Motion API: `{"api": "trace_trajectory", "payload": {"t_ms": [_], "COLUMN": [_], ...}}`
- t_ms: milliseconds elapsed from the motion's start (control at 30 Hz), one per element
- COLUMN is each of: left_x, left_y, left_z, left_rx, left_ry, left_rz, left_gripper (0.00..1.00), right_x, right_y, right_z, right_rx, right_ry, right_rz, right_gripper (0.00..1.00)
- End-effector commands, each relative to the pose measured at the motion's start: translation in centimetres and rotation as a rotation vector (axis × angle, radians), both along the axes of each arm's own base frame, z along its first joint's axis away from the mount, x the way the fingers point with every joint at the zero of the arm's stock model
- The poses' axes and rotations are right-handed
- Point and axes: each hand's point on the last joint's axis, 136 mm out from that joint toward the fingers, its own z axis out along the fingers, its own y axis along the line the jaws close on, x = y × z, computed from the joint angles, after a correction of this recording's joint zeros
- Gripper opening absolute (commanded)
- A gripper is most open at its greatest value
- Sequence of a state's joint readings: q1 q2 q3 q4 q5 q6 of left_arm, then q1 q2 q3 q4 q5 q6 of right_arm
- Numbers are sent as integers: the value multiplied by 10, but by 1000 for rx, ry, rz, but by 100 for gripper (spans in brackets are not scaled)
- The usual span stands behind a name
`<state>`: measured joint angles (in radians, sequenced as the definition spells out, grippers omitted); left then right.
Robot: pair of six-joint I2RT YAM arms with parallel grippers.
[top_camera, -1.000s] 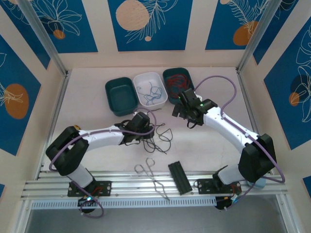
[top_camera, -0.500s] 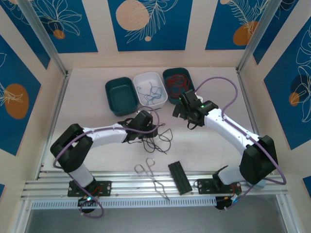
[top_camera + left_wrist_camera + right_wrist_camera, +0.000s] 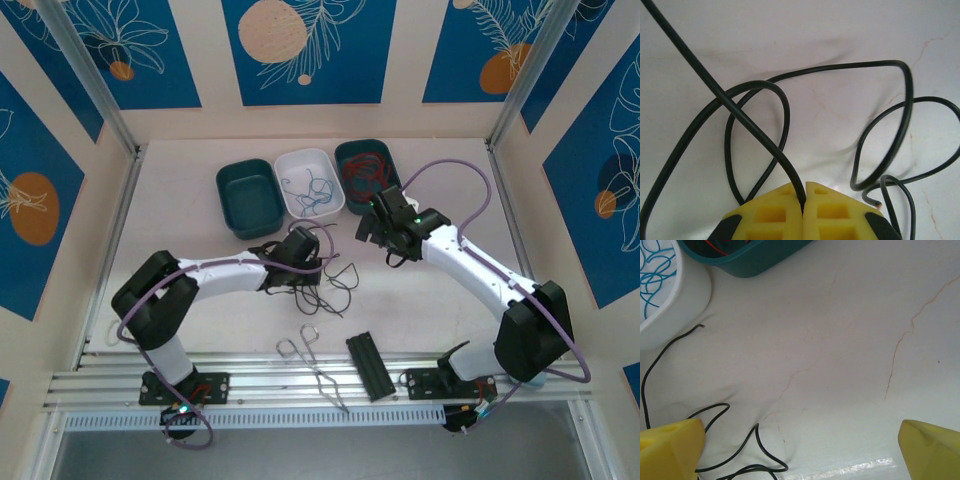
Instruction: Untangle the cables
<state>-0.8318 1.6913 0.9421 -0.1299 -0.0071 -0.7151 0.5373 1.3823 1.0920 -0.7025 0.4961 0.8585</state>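
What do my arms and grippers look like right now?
The left arm and right arm are white with black joints, each trailed by a lilac cable. The left gripper and right gripper have yellow fingers; a green light marks the right wrist.

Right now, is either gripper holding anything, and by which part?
The left gripper pinches a black cable along its length, between its fingertips. The right gripper is open, empty.
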Motion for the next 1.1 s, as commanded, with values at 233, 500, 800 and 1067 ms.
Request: {"api": "trace_trajectory", "payload": {"t_ms": [233,500,800,1067], "left_x": [-15,-23,-21,-18], "left_y": [-16,-4,4,8], "left_z": [81,131,191,201], "left_rx": [-117,-103,-112,-131], "left_ry": [-123,-245,-461,-533], "left_rz": [-175,-267,-336,-319], "left_gripper": [0,0,0,0], "right_x": [-3,-3,-4,-8], "right_y": [-6,-6,-4,19], "right_z": [10,15,24,31], "right_rx": [-1,7,21,102], "right_ry": [-52,-77,-119,-135], "right_rz": [-29,-30,-25,104], "right_gripper": [99,99,99,99]}}
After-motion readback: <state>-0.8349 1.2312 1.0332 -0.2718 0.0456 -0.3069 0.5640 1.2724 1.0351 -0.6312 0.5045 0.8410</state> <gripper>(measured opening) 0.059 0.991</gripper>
